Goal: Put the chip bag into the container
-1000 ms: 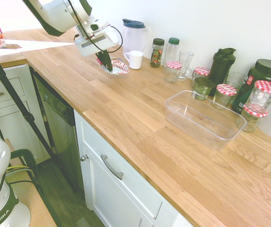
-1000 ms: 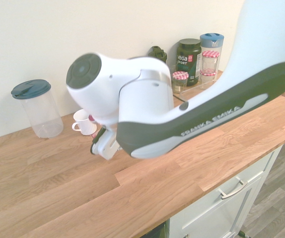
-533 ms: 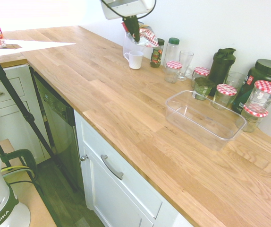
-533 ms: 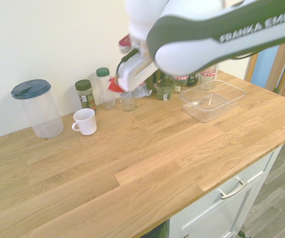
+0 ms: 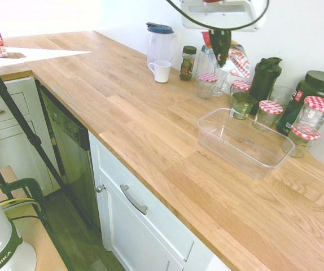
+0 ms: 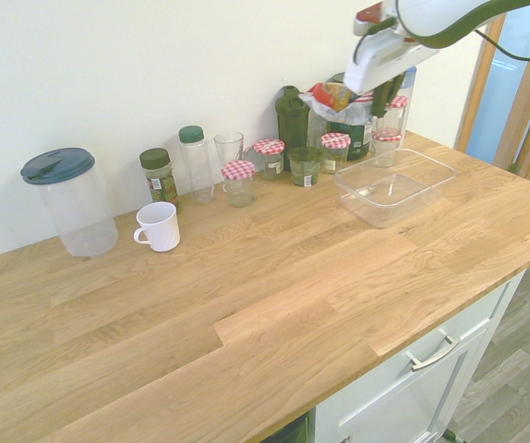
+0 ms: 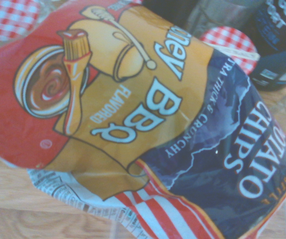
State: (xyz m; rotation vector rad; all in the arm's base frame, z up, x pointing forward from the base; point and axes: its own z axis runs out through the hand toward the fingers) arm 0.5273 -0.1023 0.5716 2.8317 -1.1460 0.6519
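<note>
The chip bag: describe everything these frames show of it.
The chip bag is a small crinkly foil-like packet, red and orange-yellow at one end, dark blue at the other, with red-and-white stripes along an edge. Its print reads "Honey BBQ flavored", "extra thick & crunchy" and "potato chips". It hangs in the air, held by the shut gripper, above the jars at the back of the counter, short of the container. Nothing else touches it.

Two high exterior views from opposite counter [image 5: 150, 130] ends, wrist close-up
</note>
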